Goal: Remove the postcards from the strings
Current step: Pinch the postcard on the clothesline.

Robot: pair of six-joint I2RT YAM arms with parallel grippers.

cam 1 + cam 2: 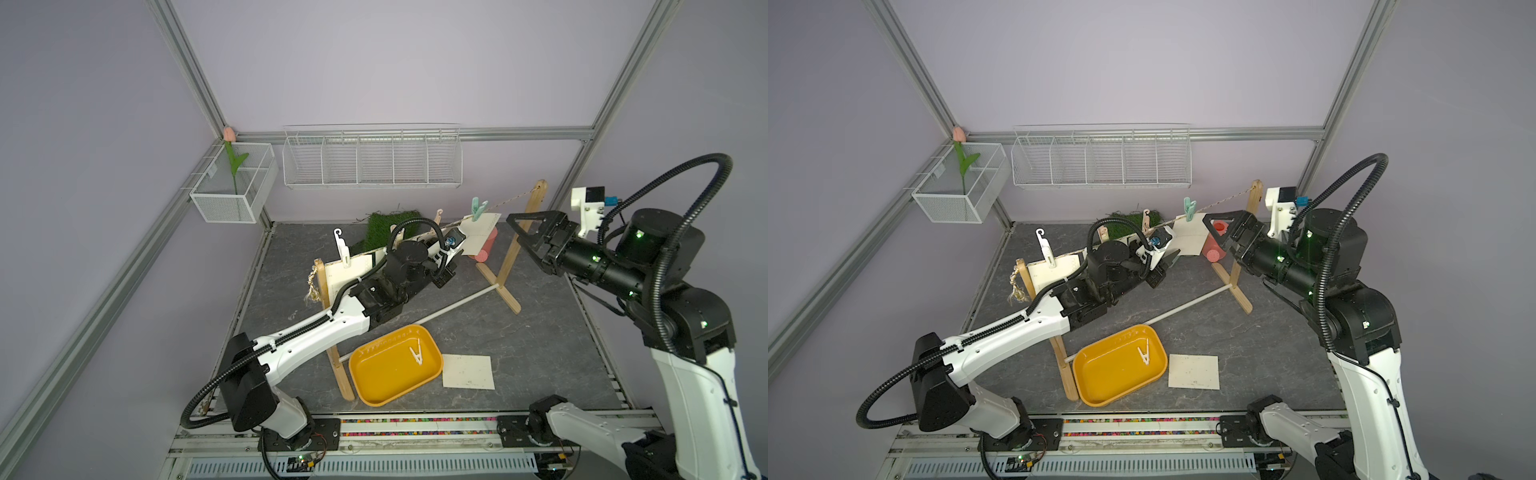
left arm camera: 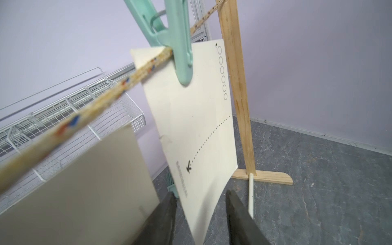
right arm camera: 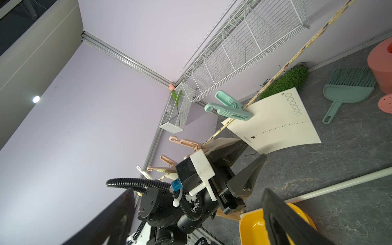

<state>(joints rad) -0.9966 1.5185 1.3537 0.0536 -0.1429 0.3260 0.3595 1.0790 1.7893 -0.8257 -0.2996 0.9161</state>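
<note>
Where teal clothespin (image 2: 182,53) pins postcard (image 2: 191,127) to string (image 2: 106,97), wooden post (image 2: 239,95) close beside.

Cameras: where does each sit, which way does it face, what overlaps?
Top views: high at front, looking down and back at the dark stone-pattern table; left arm, right arm and right end effector show.
Left wrist: on the left arm, facing the cream postcard hung from the twisted beige rope by a teal plastic clothespin; left end effector fingers show.
Right wrist: on the right arm, facing the left end effector and that postcard; both own fingers show.
Shared: all show that postcard and clothespin.
</note>
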